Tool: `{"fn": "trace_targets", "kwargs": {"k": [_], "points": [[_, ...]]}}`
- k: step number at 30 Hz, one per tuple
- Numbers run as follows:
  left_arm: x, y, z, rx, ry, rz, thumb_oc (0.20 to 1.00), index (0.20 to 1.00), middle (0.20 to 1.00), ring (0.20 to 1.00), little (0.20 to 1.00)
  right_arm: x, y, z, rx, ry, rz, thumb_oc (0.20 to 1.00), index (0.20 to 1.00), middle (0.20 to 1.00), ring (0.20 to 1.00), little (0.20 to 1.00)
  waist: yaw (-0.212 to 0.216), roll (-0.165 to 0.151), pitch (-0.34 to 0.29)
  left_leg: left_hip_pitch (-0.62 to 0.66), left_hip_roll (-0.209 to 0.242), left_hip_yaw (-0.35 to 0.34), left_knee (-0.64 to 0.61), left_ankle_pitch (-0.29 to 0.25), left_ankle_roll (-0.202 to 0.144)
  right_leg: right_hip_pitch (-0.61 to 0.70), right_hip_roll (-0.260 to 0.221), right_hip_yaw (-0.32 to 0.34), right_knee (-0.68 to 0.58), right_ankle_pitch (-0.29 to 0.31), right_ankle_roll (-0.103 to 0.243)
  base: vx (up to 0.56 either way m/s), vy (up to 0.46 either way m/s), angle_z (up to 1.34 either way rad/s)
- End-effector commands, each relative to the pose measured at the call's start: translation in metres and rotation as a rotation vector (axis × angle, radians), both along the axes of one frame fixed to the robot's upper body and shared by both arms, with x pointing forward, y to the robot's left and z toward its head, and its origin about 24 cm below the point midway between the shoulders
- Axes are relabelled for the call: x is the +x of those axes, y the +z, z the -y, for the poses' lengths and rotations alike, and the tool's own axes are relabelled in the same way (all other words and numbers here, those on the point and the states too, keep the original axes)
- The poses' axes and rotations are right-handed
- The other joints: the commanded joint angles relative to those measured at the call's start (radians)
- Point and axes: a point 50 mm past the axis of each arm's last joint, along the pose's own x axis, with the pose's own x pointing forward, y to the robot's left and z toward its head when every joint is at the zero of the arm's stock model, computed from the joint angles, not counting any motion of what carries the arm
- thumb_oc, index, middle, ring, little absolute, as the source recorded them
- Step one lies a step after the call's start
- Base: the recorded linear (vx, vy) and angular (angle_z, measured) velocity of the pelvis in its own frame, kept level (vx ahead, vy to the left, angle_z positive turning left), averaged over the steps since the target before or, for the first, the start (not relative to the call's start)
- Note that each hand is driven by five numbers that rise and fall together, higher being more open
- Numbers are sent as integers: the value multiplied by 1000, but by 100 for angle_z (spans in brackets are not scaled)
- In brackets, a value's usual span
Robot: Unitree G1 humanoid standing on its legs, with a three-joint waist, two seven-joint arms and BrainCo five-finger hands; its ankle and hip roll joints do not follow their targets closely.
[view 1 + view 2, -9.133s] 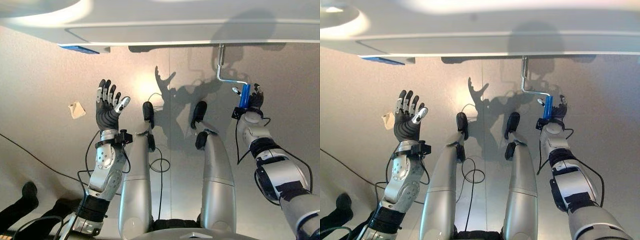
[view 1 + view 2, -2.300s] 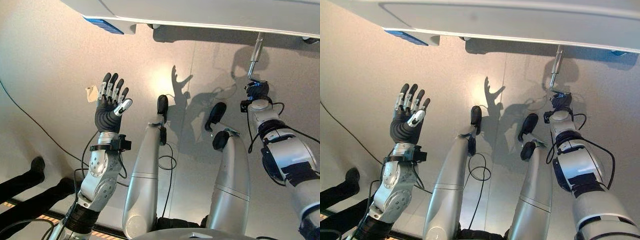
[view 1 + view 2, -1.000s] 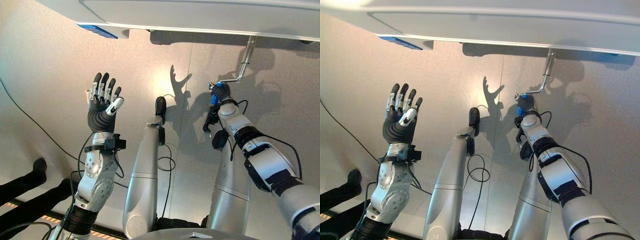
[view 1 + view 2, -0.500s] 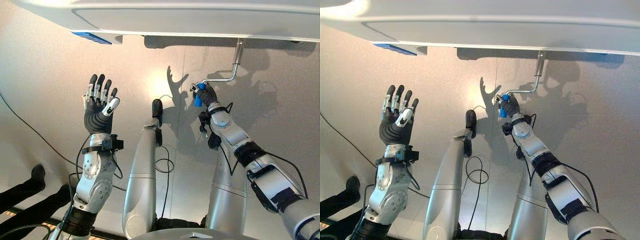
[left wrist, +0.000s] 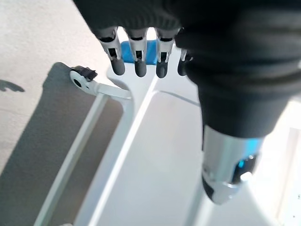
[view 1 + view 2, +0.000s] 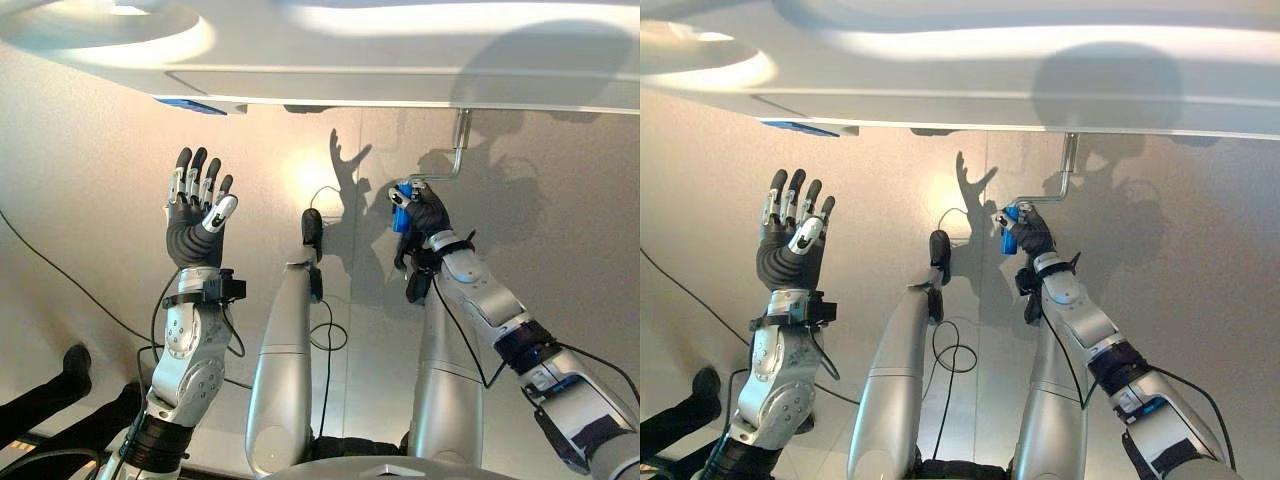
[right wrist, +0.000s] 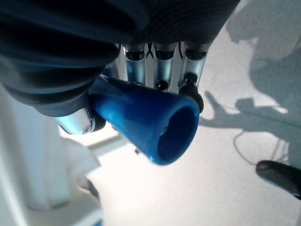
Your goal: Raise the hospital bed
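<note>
Blue crank grip [image 6: 402, 218] roughly level, handheld.

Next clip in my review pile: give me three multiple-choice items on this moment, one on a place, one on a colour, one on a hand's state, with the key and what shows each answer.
1. Where does the bent silver metal crank hang?
A. From the underside of the white hospital bed frame
B. Flat on the floor
C. In the left hand

2. What colour is the grip on the crank?
A. Red
B. Blue
C. Yellow

3. How is the left hand?
A. Curled round the crank
C. Closed in a fist
B. Raised, fingers straight, holding nothing

Key:
1 A: the bent silver metal crank drops from the white hospital bed frame above it.
2 B: the blue grip shows plainly in the right wrist view, with the right hand curled round it.
3 B: the left hand is held up off to the side, fingers spread, touching nothing.
</note>
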Motion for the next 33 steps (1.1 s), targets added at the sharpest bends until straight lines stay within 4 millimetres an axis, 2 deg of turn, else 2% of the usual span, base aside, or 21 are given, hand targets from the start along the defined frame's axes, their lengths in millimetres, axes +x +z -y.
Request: {"fn": "trace_targets", "kwargs": {"k": [1, 3, 4, 7, 12, 14, 20, 21, 22, 23, 24, 26, 27, 28, 29, 30, 31, 32, 33], "points": [[-16, 21, -6, 18, 41, 154, 1000, 1000, 1000, 1000, 1000, -26, 75, -35, 164, 249, 380, 200, 200, 200, 200, 200, -49, 8, -24, -10, -29, 36, -147, 117, 29, 29, -11, 30, -85, 120, 131, -24, 11, -6], [-17, 21, -8, 22, 45, 158, 1000, 1000, 1000, 1000, 1000, -28, 75, -28, 172, 235, 385, 200, 200, 200, 200, 200, -53, 5, -24, 9, -30, 38, -159, 119, 32, 47, -8, 33, -102, 127, 131, -16, 4, -5], [-17, 20, -9, 23, 48, 156, 1000, 1000, 1000, 1000, 1000, -28, 73, -19, 170, 201, 382, 200, 200, 200, 200, 200, -59, 0, -24, 28, -32, 38, -170, 120, 33, 65, -7, 36, -119, 135, 132, -8, -2, -7], [-17, 19, -9, 23, 47, 152, 1000, 1000, 1000, 1000, 1000, -26, 68, -11, 173, 163, 363, 200, 200, 200, 200, 200, -61, -5, -24, 45, -29, 40, -176, 120, 34, 82, -3, 40, -132, 137, 130, -4, -6, -10], [-18, 21, -11, 18, 50, 169, 1000, 1000, 1000, 1000, 1000, -26, 59, 16, 163, 40, 343, 200, 200, 200, 200, 200, -70, -17, -24, 75, -31, 41, -172, 112, 37, 111, -1, 43, -136, 138, 129, 2, -3, -2], [-19, 22, -11, 23, 50, 175, 1000, 1000, 1000, 1000, 1000, -27, 60, 30, 183, -13, 351, 200, 200, 200, 200, 200, -77, -24, -24, 86, -30, 40, -174, 110, 36, 123, -3, 44, -146, 139, 130, 0, 0, 0], [-21, 28, -12, 25, 51, 209, 1000, 1000, 1000, 1000, 1000, -28, 60, 52, 207, -119, 370, 200, 200, 200, 200, 200, -83, -28, -24, 100, -30, 42, -180, 110, 37, 139, 2, 46, -159, 142, 128, -8, -3, -3], [-21, 29, -13, 23, 58, 217, 1000, 1000, 1000, 1000, 1000, -29, 62, 60, 219, -159, 385, 200, 200, 200, 200, 200, -84, -28, -24, 79, -28, 48, -190, 144, 44, 120, 4, 41, -174, 175, 118, 0, 0, 0], [-22, 29, -13, 19, 59, 214, 1000, 1000, 1000, 1000, 1000, -30, 61, 63, 219, -179, 386, 200, 200, 200, 200, 200, -87, -29, -24, 102, -30, 41, -180, 110, 37, 139, 4, 49, -161, 142, 127, -61, -1, -2], [-22, 31, -13, 19, 59, 223, 1000, 1000, 1000, 1000, 1000, -29, 63, 63, 220, -178, 394, 200, 200, 200, 200, 200, -85, -28, -24, 79, -27, 48, -189, 144, 44, 119, 5, 42, -175, 174, 118, 84, -1, 0], [-23, 30, -13, 15, 59, 219, 1000, 1000, 1000, 1000, 1000, -30, 62, 68, 232, -212, 398, 200, 200, 200, 200, 200, -89, -29, -24, 100, -28, 40, -179, 111, 37, 136, 6, 50, -161, 143, 126, 6, 1, -3], [-23, 30, -13, 16, 62, 220, 1000, 1000, 1000, 1000, 1000, -30, 63, 73, 229, -240, 406, 200, 200, 200, 200, 200, -89, -30, -24, 100, -28, 39, -178, 110, 37, 138, 5, 51, -163, 141, 125, 13, -9, -6], [-24, 32, -14, 14, 63, 233, 1000, 1000, 1000, 1000, 1000, -30, 65, 75, 228, -256, 417, 200, 200, 200, 200, 200, -90, -29, -24, 79, -26, 46, -185, 141, 44, 118, 6, 46, -174, 171, 116, 19, -15, -5], [-25, 32, -14, 12, 66, 230, 1000, 1000, 1000, 1000, 1000, -30, 63, 81, 222, -298, 415, 200, 200, 200, 200, 200, -91, -30, -24, 99, -27, 38, -176, 109, 36, 135, 7, 54, -161, 140, 124, -56, -3, -4], [-25, 33, -14, 12, 66, 237, 1000, 1000, 1000, 1000, 1000, -30, 65, 81, 223, -298, 422, 200, 200, 200, 200, 200, -90, -29, -24, 78, -25, 45, -183, 140, 43, 117, 7, 47, -172, 169, 115, 86, -14, -4], [-26, 31, -15, 7, 70, 229, 1000, 1000, 1000, 1000, 1000, -30, 62, 86, 214, -336, 415, 200, 200, 200, 200, 200, -92, -30, -24, 97, -28, 37, -175, 109, 35, 134, 9, 57, -160, 137, 122, 13, -7, -4], [-27, 32, -15, 7, 73, 231, 1000, 1000, 1000, 1000, 1000, -30, 61, 90, 202, -365, 416, 200, 200, 200, 200, 200, -92, -29, -24, 96, -27, 37, -174, 108, 35, 132, 10, 57, -158, 135, 122, 13, -7, -3], [-27, 33, -15, 6, 73, 238, 1000, 1000, 1000, 1000, 1000, -30, 63, 90, 203, -365, 423, 200, 200, 200, 200, 200, -91, -28, -24, 76, -25, 44, -181, 138, 42, 114, 10, 51, -168, 163, 114, 0, 0, 0], [-27, 31, -16, 5, 78, 227, 1000, 1000, 1000, 1000, 1000, -30, 60, 97, 177, -419, 417, 200, 200, 200, 200, 200, -92, -29, -24, 91, -28, 36, -169, 106, 35, 125, 11, 58, -148, 133, 122, -57, 5, 1]]}}
